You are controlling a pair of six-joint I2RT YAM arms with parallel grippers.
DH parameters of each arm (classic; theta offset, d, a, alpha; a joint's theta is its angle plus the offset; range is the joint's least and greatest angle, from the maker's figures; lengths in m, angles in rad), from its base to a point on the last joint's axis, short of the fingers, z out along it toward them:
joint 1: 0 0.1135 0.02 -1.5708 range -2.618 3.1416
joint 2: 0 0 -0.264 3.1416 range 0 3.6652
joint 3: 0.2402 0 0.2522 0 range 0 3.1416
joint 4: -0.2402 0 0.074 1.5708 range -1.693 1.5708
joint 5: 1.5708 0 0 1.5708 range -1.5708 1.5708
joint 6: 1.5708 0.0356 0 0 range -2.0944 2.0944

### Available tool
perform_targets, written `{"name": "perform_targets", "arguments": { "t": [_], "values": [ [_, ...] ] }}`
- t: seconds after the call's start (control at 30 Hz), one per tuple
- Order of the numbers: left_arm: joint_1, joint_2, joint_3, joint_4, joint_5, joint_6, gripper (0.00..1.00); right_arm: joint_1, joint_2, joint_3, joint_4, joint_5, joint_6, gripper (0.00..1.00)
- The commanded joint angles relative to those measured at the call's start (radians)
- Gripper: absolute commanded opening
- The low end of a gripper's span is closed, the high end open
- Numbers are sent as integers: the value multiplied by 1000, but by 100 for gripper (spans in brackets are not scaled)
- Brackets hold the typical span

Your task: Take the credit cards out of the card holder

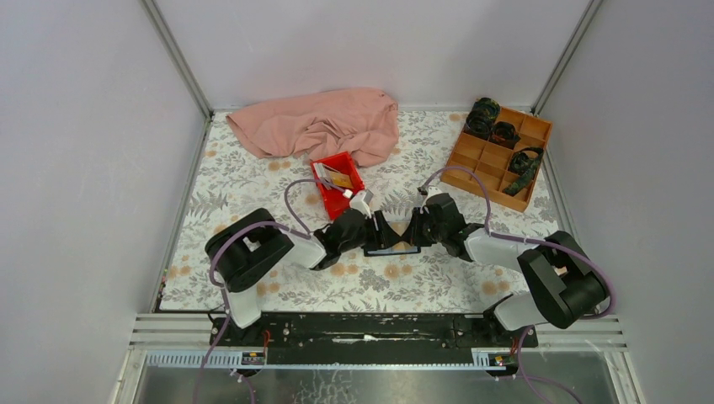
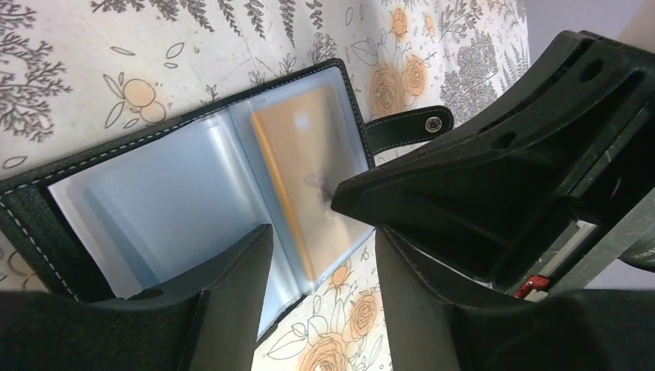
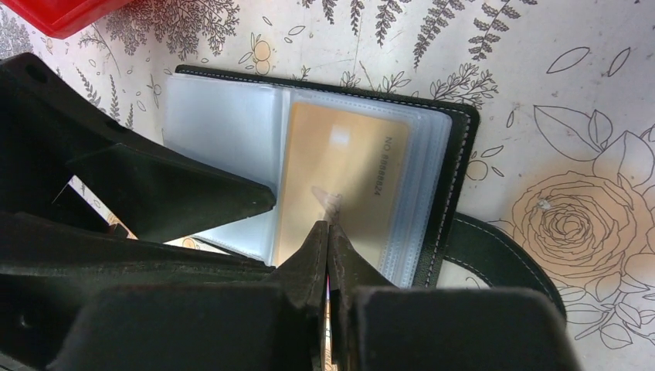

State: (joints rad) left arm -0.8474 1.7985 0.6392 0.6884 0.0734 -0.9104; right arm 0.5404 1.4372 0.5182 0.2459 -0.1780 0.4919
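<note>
From the overhead camera, the card holder lies on the flowered table cover, near the front and middle, mostly hidden under the two arms that meet above it. The left gripper and the right gripper face each other over it, tips close together. Just behind them stands the red tray with a few loose cards inside. A pink cloth is heaped at the back, and a wooden compartment box sits at the back right. In the left wrist view the card holder lies open, showing clear blue-tinted sleeves. An orange-gold card sits in the panel on the side of the snap strap. The left gripper has its jaws well apart above the sleeves, with nothing held between them. The right gripper reaches in from the right, its tip on the sleeve over the card. In the right wrist view the right gripper has its fingers pressed together with nothing visible between them, the tip resting on the orange-gold card through the plastic. The card holder lies flat, a corner of the red tray shows at the upper left, and the left gripper's finger points in from the left.
</note>
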Motion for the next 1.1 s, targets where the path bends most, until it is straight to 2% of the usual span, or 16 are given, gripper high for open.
{"name": "perform_targets", "arguments": {
  "t": [0.0,0.33,0.77,0.93,0.97,1.07],
  "values": [
    [11,46,27,113,53,-30,59,-6,17,-12,-11,-15,-4,0],
    [12,25,19,168,84,-57,59,-8,35,-14,-2,-27,-2,0],
    [14,79,8,221,112,-85,59,-10,27,-16,-2,-33,0,0],
    [18,69,0,216,114,-89,59,-15,-63,-29,-5,-29,9,0],
    [20,60,-6,210,111,-84,58,-21,-79,-27,-13,-39,11,0],
    [23,27,-34,206,109,-75,47,-33,-110,-11,-49,-27,3,0]
  ]
}}
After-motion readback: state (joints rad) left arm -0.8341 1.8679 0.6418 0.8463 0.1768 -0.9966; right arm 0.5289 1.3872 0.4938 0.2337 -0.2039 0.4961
